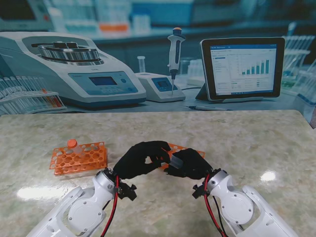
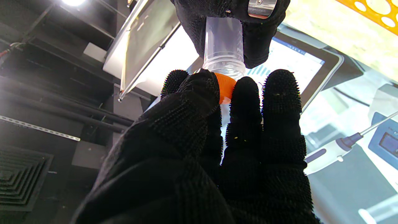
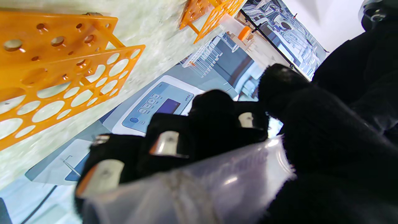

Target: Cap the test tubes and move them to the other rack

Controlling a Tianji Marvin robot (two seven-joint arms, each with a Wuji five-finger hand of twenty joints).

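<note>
My two black-gloved hands meet above the table's near middle. The right hand [image 1: 190, 164] is shut on a clear test tube [image 1: 176, 159], whose threaded mouth [image 2: 224, 62] faces the left hand. The left hand [image 1: 140, 159] pinches an orange cap [image 2: 226, 87] between thumb and fingers, right at the tube's mouth. The tube body [image 3: 199, 186] lies across the right palm. An orange rack [image 1: 79, 158] to the left holds one capped tube [image 1: 72, 144]. A second orange rack [image 1: 174, 148] sits mostly hidden behind the hands and shows large in the right wrist view [image 3: 62, 81].
A printed lab backdrop with a centrifuge [image 1: 74, 69], pipette [image 1: 174, 54] and tablet [image 1: 242, 66] stands past the marble table's far edge [image 1: 158, 112]. Bare marble [image 1: 256, 143] lies to the right of the hands.
</note>
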